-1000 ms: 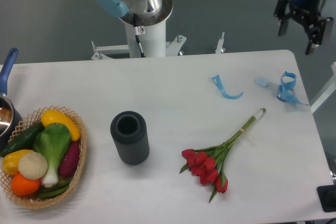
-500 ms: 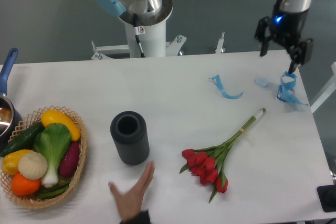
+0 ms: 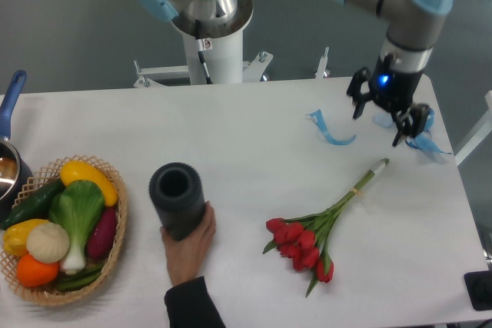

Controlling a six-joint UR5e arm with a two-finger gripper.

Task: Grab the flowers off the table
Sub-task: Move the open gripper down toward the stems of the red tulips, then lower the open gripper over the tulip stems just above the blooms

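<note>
One fixed view shows everything. Right of centre on the white table (image 3: 254, 124) lie the flowers (image 3: 319, 232), red heads toward the lower edge, tied stems reaching up and right to a pale tip. At upper right the gripper (image 3: 382, 117) hangs above the table with its fingers spread wide, holding and touching nothing. Blue ribbon strips (image 3: 330, 130) curl just beside it, so a descent could likely snag one. The thin stems might slip from a pinch. A person's hand (image 3: 188, 245) grips a dark cylinder (image 3: 177, 199) at lower centre, possibly entering the arm's path.
</note>
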